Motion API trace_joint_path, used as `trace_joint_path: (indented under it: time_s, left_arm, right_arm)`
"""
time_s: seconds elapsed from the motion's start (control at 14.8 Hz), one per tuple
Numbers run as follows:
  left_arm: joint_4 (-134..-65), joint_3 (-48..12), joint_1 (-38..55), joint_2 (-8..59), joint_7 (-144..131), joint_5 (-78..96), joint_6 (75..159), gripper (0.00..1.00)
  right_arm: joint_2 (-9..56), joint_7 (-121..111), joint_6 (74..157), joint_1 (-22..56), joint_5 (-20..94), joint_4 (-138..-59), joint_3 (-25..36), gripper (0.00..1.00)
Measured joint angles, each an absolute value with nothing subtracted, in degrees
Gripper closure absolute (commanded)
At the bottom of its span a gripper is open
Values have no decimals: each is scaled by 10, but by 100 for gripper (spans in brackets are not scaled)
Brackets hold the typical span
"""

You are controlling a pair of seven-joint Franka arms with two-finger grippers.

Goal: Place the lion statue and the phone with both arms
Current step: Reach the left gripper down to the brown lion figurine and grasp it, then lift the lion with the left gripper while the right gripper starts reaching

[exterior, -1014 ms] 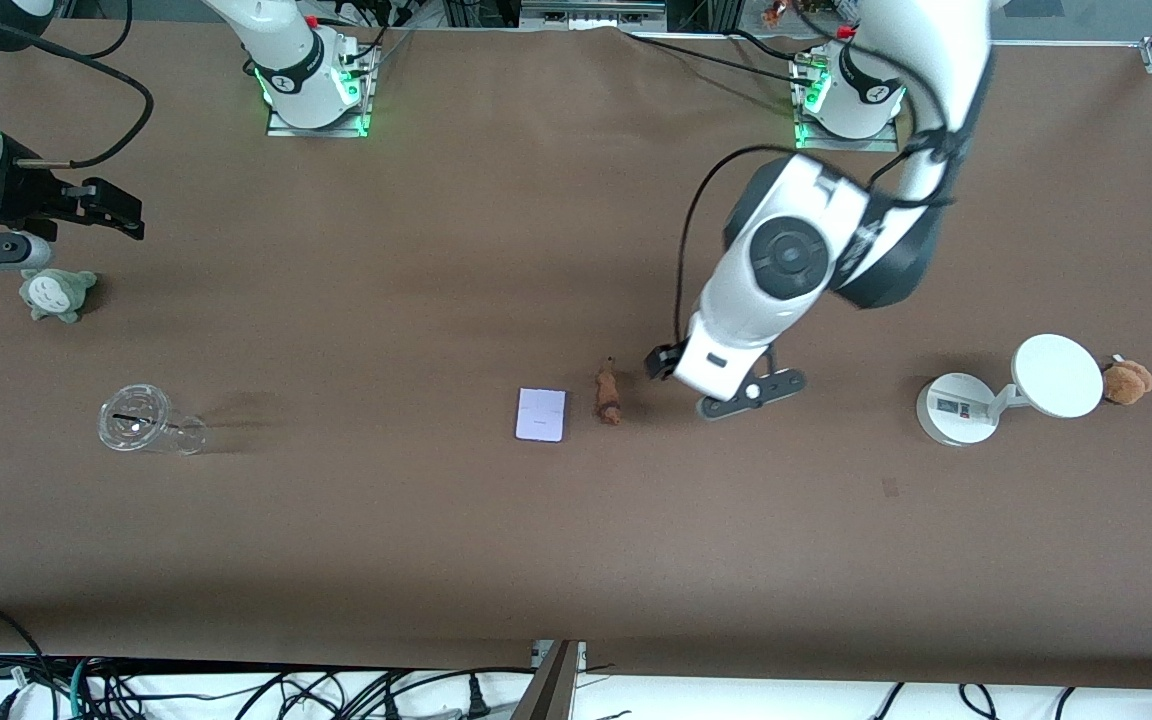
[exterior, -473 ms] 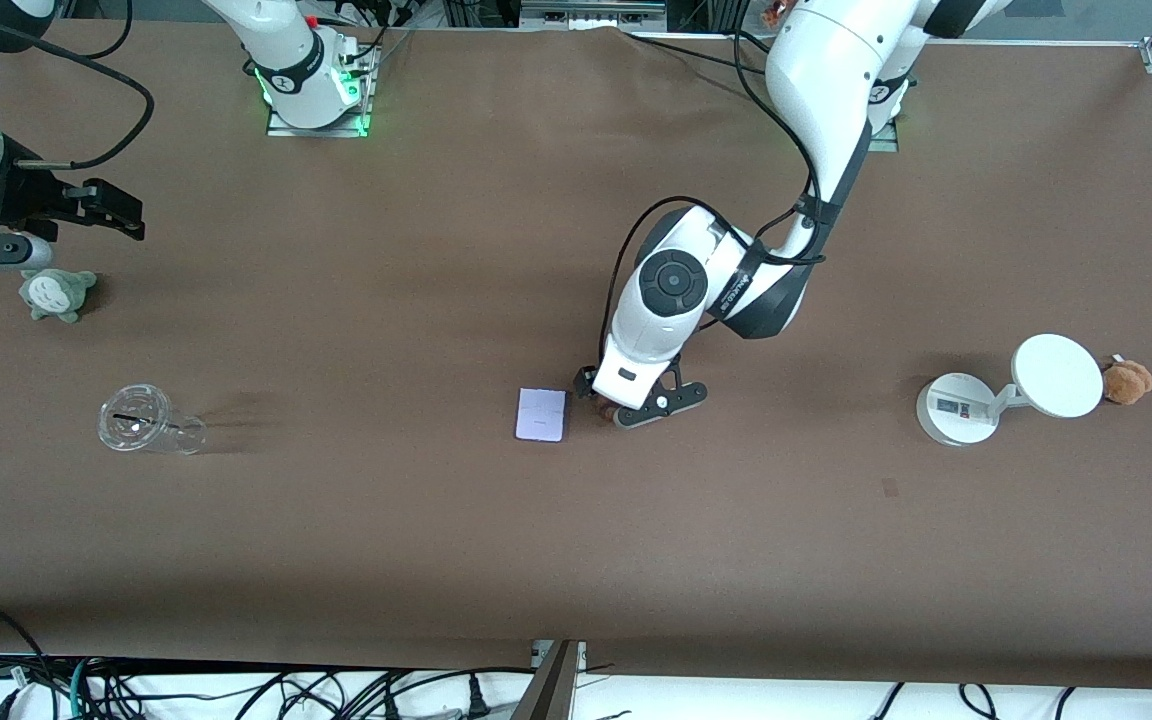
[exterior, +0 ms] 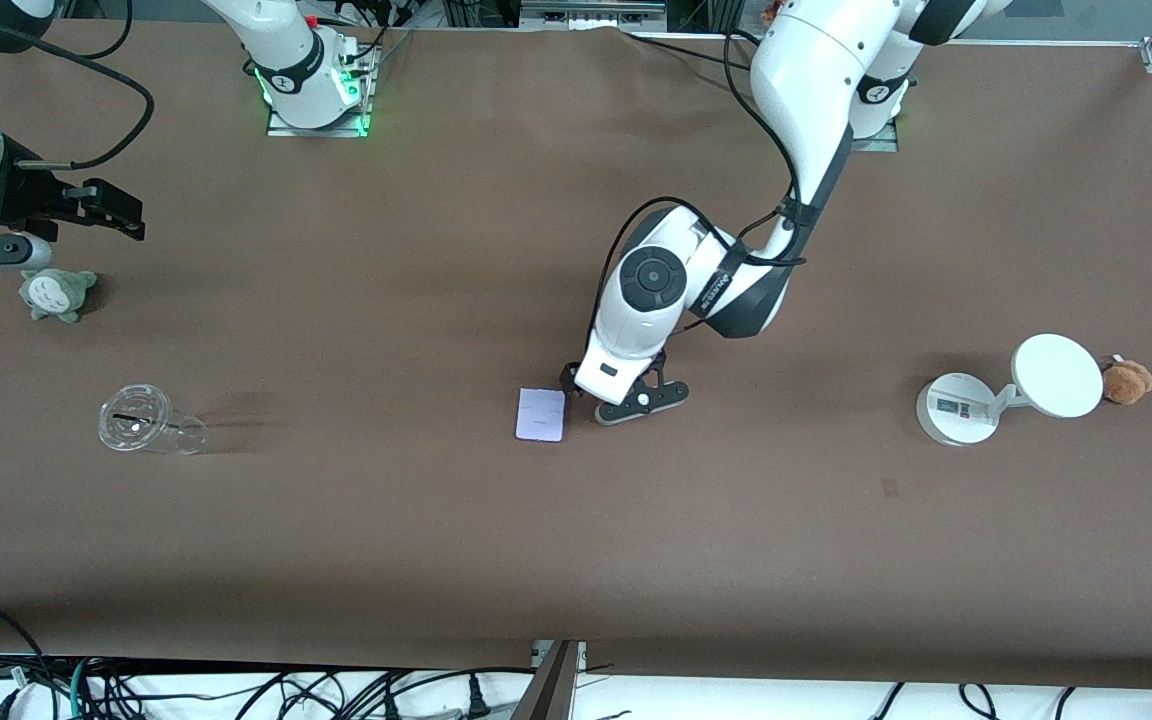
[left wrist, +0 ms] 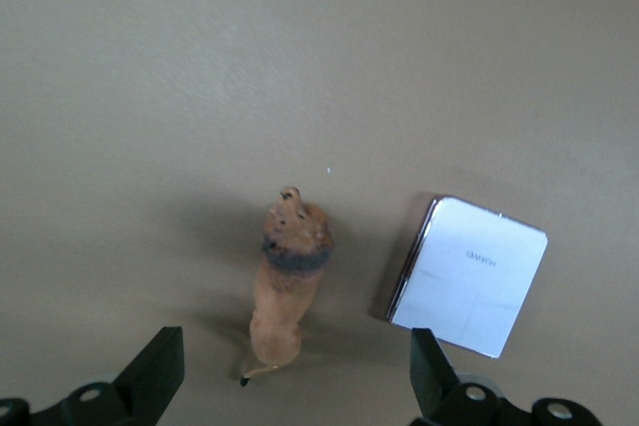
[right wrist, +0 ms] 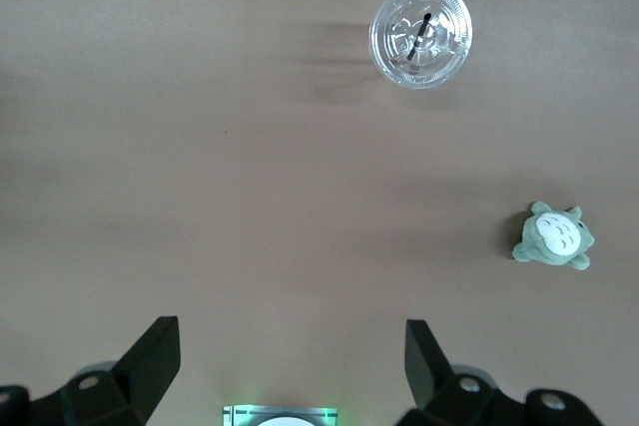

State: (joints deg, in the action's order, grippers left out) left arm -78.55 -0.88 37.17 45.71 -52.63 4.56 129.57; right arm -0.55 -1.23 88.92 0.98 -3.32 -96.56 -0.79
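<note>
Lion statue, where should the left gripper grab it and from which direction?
Likely from straight above, pinching the lion across its narrow body below the dark mane band. It lies flat and elongated, apart from the phone, and the open left gripper already hangs over it.

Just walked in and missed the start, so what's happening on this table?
The left gripper hangs open over the lion statue, which lies on the table beside the phone. Neither is grasped. The right gripper waits open at its own end, near a small grey plush toy and a clear cup.
</note>
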Motion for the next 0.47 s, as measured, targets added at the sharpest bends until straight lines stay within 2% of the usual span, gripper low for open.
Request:
trace_joint_path:
  time_s: [0.2, 0.27, 0.41, 0.47]
  left_arm:
    - [-785, -6, 381, 478, -526, 28, 1318, 0]
    - [-785, -5, 381, 484, -526, 26, 1322, 8]
    - [-784, 0, 380, 488, -524, 25, 1326, 29]
    - [-783, 1, 379, 488, -518, 25, 1326, 31]
  right_arm:
    - [-6, -12, 889, 10, -33, -966, -8, 0]
    - [-5, -12, 889, 10, -33, -966, -8, 0]
    - [-5, -12, 889, 10, -33, -966, -8, 0]
    - [-5, -12, 889, 10, -33, -966, -8, 0]
